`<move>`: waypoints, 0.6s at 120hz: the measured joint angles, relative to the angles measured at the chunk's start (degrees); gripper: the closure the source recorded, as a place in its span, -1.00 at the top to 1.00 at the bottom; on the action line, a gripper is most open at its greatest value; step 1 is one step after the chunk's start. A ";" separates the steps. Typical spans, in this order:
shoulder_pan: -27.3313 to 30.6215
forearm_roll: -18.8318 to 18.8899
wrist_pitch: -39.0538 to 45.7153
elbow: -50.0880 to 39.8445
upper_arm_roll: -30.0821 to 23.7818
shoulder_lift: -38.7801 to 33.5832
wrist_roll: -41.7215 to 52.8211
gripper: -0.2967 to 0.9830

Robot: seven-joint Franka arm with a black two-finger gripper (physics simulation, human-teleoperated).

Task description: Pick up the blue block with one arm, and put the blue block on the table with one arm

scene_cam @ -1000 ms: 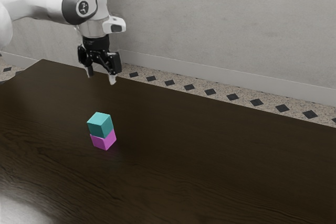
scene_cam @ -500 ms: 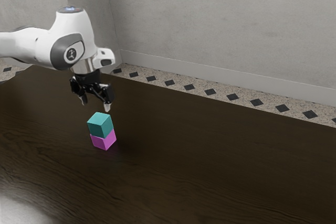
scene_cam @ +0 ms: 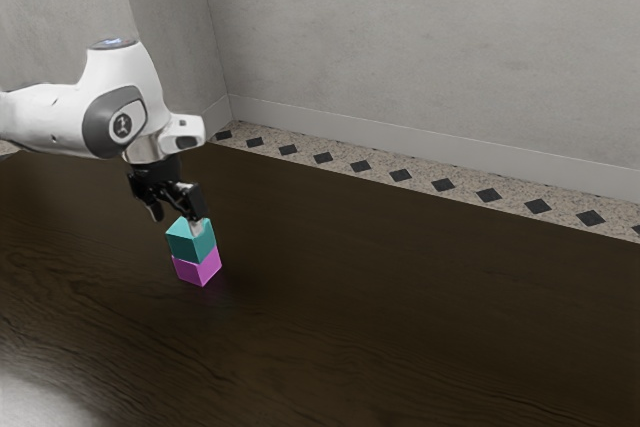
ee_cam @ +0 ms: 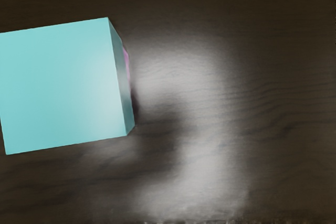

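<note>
Blue block (scene_cam: pixel 190 248) sits on the pink block (scene_cam: pixel 198 269), close beneath the gripper (scene_cam: pixel 177 221), whose fingers stand apart; an off-centre descent could press a fingertip onto its top and topple the stack.

Exterior cam: set back beside arm (scene_cam: pixel 115 82), above table (scene_cam: pixel 400 307), angled down across it toward wall (scene_cam: pixel 420 37). Wrist cam: on the arm's end, looking down, close over blue block (ee_cam: pixel 60 87). Shared: blue block, pink block (scene_cam: pixel 197 268) (a sliver in wrist view), part of table.
</note>
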 joint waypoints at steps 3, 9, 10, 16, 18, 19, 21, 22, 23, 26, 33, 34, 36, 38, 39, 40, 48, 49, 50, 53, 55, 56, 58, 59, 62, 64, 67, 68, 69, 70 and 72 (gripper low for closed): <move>-0.07 -0.07 0.00 0.00 0.01 0.24 0.43 0.54; -0.19 -0.34 0.17 -0.01 0.02 0.66 1.17 0.54; -0.21 -0.41 0.19 -0.01 0.04 0.73 1.28 0.54; -0.62 -0.73 0.39 -0.01 0.36 1.12 1.79 0.54; -0.76 -0.82 0.50 -0.01 0.49 1.22 1.94 0.54; -0.83 -0.86 0.55 -0.01 0.55 1.27 2.00 0.54; -0.95 -0.94 0.65 -0.01 0.66 1.36 2.12 0.54; -1.01 -0.97 0.70 -0.01 0.70 1.39 2.18 0.54; -1.11 -1.00 0.74 -0.01 0.80 1.42 2.23 0.54; -1.39 -1.09 0.87 -0.01 1.06 1.49 2.38 0.54; -1.86 -1.23 1.10 -0.04 1.48 1.59 2.61 0.54; -1.89 -1.25 1.13 -0.05 1.51 1.62 2.64 0.54; -1.97 -1.28 1.19 -0.06 1.59 1.68 2.69 0.54; -2.03 -1.30 1.24 -0.07 1.64 1.75 2.74 0.54; -2.09 -1.31 1.26 -0.07 1.70 1.79 2.76 0.54; -2.14 -1.32 1.29 -0.08 1.75 1.83 2.77 0.54; -2.58 -1.38 1.54 -0.09 2.17 2.14 2.91 0.54; -2.64 -1.39 1.57 -0.09 2.23 2.19 2.92 0.54; -2.69 -1.39 1.59 -0.09 2.28 2.24 2.94 0.54; -2.80 -1.41 1.67 -0.09 2.39 2.38 2.98 0.54; -2.85 -1.42 1.71 -0.09 2.44 2.46 3.01 0.54; -2.87 -1.42 1.73 -0.09 2.46 2.50 3.02 0.54; -2.89 -1.42 1.77 -0.23 2.49 2.54 3.05 0.54; -2.91 -1.42 1.78 -0.30 2.52 2.56 3.06 0.54; -2.95 -1.43 1.83 -0.48 2.57 2.57 3.09 0.54; -3.03 -1.44 1.86 -0.56 2.67 2.55 3.11 0.54; -3.22 -1.43 1.91 -0.66 2.88 2.48 3.14 0.54; -3.26 -1.43 1.92 -0.68 2.94 2.44 3.15 0.54; -3.31 -1.43 1.93 -0.70 3.00 2.39 3.16 0.54; -3.35 -1.42 1.95 -0.71 3.05 2.36 3.17 0.54; -3.42 -1.42 1.97 -0.73 3.16 2.28 3.19 0.54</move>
